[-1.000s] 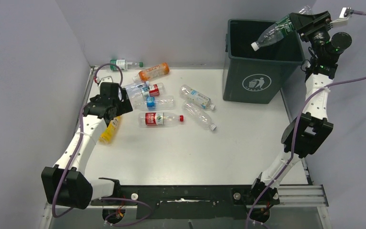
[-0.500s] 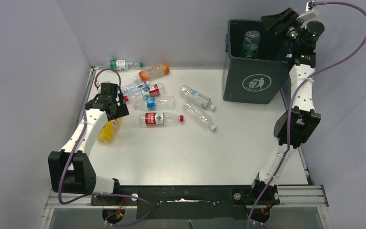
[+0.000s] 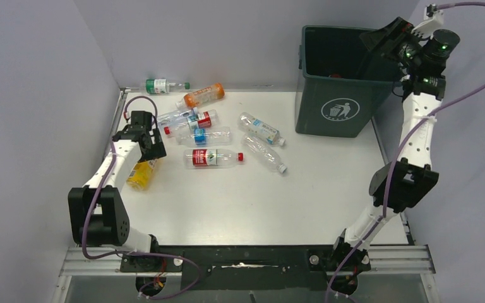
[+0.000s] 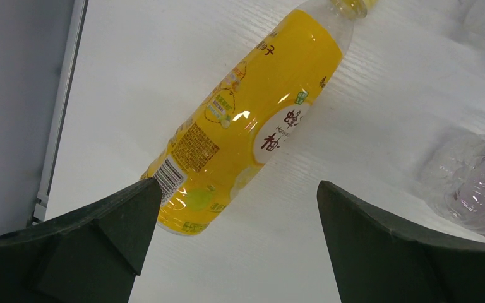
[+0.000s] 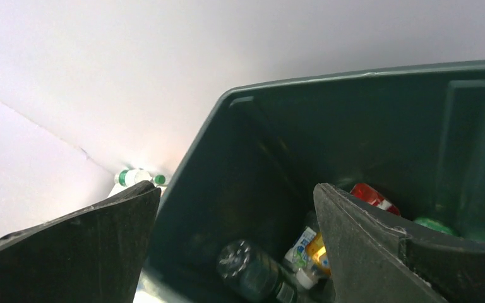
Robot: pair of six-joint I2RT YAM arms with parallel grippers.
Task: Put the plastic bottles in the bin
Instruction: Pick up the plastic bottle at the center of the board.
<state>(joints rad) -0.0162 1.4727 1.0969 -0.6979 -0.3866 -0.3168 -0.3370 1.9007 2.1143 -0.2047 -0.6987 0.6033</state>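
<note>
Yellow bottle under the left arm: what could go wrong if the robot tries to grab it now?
1. The yellow bottle lies slanted under the open left tool, its base right at one tip, which may come down on it, not beside it.
2. It is round and smooth, so it might roll or slip out.
3. The clear bottle lying close by could get knocked aside.

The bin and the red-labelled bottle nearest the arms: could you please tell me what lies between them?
In the top external view, two clear bottles lie between them: the blue-labelled bottle and the plainer bottle nearer the arms.
</note>
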